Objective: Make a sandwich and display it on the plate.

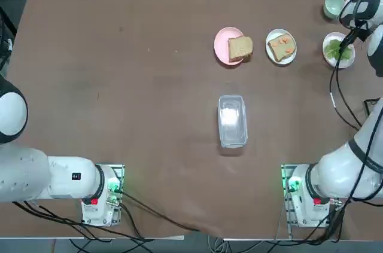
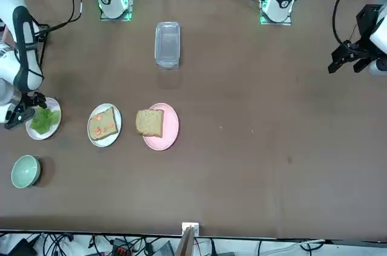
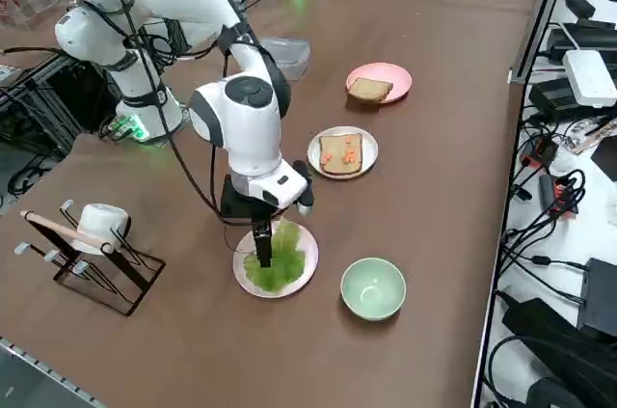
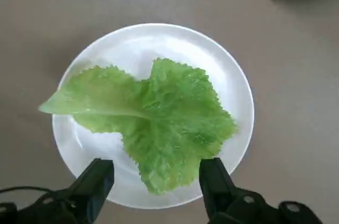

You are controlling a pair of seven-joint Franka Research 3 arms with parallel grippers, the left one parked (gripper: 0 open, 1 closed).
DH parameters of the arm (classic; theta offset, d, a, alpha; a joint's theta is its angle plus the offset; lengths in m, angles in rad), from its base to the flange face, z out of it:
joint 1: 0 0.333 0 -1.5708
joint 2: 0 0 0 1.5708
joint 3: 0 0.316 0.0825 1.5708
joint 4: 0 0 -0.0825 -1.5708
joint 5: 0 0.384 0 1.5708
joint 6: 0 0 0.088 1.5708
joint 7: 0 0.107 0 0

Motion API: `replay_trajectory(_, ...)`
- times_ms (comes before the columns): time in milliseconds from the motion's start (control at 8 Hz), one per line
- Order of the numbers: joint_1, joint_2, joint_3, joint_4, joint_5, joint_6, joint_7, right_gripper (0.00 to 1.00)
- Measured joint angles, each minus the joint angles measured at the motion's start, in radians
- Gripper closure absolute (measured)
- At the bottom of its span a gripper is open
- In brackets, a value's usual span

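My right gripper (image 4: 156, 167) hangs open just over a small white plate (image 4: 159, 44) at the table's far right. Its fingers (image 4: 98, 176) straddle the near edge of the green lettuce leaf (image 4: 159, 118) on that plate, and nothing is gripped. The gripper (image 3: 263, 252) stands over the same lettuce (image 1: 337, 52) in the right side view. A second white plate (image 1: 289, 60) holds a tan bread slice (image 1: 281, 47) with orange bits on top. Another bread slice (image 1: 240, 48) lies on a pink plate (image 1: 221, 46). No assembled sandwich shows.
A pale green bowl (image 1: 333, 6) sits just beyond the lettuce plate. A clear lidded container (image 1: 232, 120) lies mid-table. A wire rack with a white cup (image 3: 92, 234) stands near the table's right edge. Cables run along the far edge.
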Motion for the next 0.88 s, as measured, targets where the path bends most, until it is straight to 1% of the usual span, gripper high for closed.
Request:
replay_trajectory(500, -0.007, 0.031, 0.002, 0.0, 0.0, 0.014, -0.002, 0.06)
replay_trajectory(875, -0.007, 0.045, 0.003, 0.0, 0.0, 0.02, -0.002, 0.11)
